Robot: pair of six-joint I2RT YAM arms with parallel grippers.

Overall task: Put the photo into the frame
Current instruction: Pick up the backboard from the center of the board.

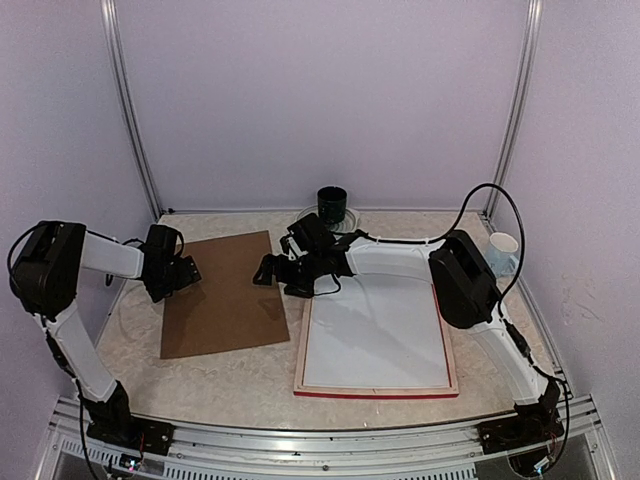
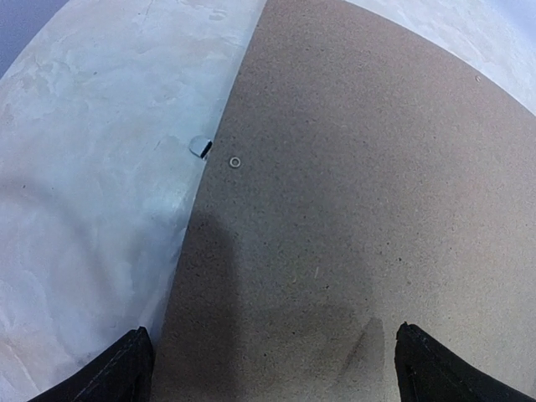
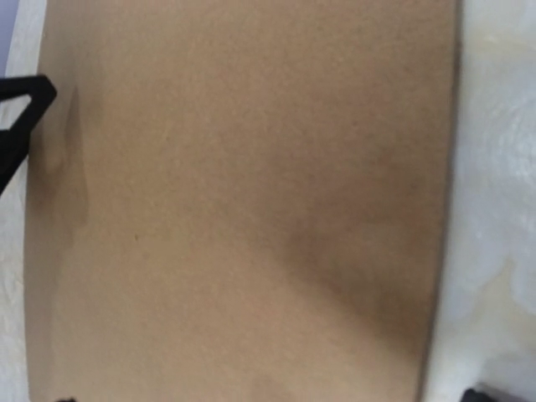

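The left pincer [image 2: 272, 377] hangs wide open and holds nothing. Its fingers straddle the straight left edge of the backing board [image 1: 222, 292], a flat brown rectangle with a matte, grainy surface and a small metal eyelet [image 2: 235, 161]. Pale mottled tabletop [image 2: 75, 167] lies open to its left. The right pincer [image 1: 268, 270] hovers spread and empty over the board's right edge, near its middle. Just to that pincer's right and nearer lies the frame [image 1: 375, 392], back up, with thin pale wood rails and a red near edge. A smooth white sheet [image 1: 375, 335] fills it; whether this is the photo face down I cannot tell.
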